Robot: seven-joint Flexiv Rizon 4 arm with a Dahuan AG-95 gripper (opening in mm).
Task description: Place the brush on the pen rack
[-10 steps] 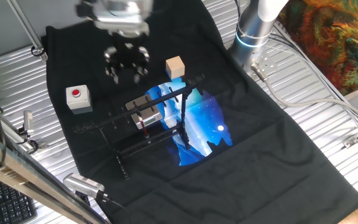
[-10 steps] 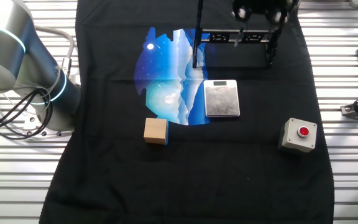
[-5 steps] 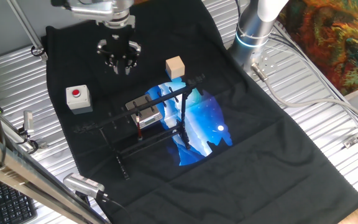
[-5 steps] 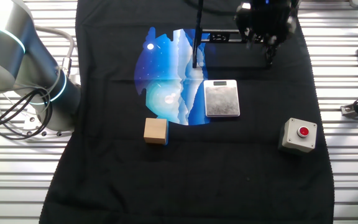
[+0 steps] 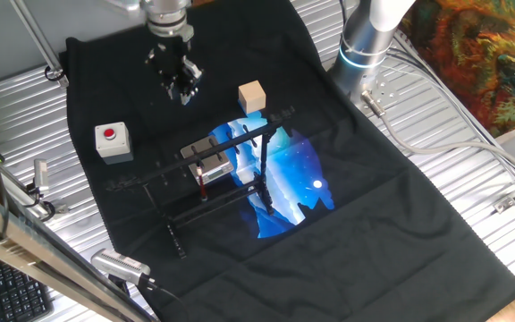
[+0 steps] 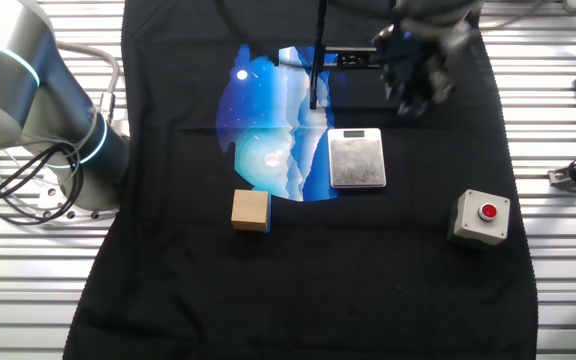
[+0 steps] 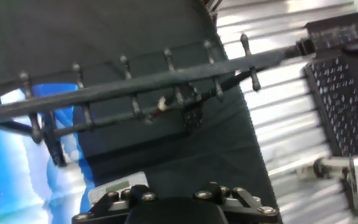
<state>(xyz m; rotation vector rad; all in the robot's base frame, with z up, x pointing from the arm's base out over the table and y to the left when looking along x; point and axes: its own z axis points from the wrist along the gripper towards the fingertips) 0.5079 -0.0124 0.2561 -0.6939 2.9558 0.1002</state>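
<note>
My claw [image 5: 182, 89] hangs over the black cloth [image 5: 401, 233], between the button box [image 5: 112, 140] and the wooden cube [image 5: 251, 97]; I can't tell whether its fingers are apart. The black rod rack [image 5: 209, 160] stands mid-cloth.

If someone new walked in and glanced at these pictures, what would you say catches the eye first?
The bright blue print in the middle of the black cloth stands out first, with a black rod frame standing over it and a flat digital scale at its edge. Next come the wooden cube and the grey box with a red button on the cloth. The gripper hangs above the cloth between those two.
</note>
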